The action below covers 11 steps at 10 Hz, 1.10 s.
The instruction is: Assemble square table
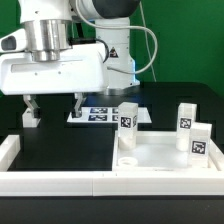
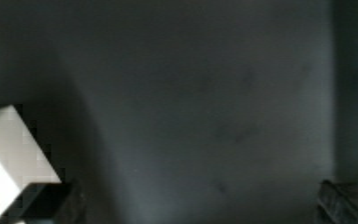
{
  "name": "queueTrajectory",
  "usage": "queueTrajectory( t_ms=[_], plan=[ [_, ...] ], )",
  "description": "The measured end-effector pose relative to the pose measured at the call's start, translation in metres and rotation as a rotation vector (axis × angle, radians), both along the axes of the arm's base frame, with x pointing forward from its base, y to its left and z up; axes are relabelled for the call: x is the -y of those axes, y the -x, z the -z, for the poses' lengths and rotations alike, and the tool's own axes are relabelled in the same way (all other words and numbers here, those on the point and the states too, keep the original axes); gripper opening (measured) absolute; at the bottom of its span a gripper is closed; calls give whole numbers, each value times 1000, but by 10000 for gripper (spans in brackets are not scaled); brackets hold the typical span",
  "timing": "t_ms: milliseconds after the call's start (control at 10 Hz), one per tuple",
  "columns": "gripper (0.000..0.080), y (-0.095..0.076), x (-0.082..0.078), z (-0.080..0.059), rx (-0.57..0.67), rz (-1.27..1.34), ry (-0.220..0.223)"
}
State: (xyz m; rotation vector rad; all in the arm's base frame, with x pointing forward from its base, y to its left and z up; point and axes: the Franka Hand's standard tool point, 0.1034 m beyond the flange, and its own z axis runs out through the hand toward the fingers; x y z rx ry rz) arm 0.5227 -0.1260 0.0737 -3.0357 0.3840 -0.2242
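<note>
The white square panel (image 1: 160, 160) lies at the exterior view's right, against the front rail. Three white tagged legs stand on it: one at its far left corner (image 1: 128, 120), one at the far right (image 1: 186, 117), one nearer on the right (image 1: 200, 143). My gripper (image 1: 54, 112) hangs open above the dark table, left of the panel, holding nothing. In the wrist view the gripper (image 2: 197, 205) shows only dark table between its fingers (image 2: 41, 204). A white block edge (image 2: 5, 150) lies beside one finger; I cannot tell if it is the fourth leg.
The marker board (image 1: 100, 113) lies flat behind the gripper. Low white border rails run along the front (image 1: 60, 183) and the left (image 1: 8, 152) of the table. A green wall stands behind.
</note>
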Motion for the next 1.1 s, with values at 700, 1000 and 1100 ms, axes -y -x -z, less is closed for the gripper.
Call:
queueTrajectory(
  t_ms=[700,1000,1100],
  plan=[
    [649,62,58,26,-89,-547,162],
    [649,70,62,30,-115,-517,154],
    [649,70,62,31,-117,-513,153]
  ],
)
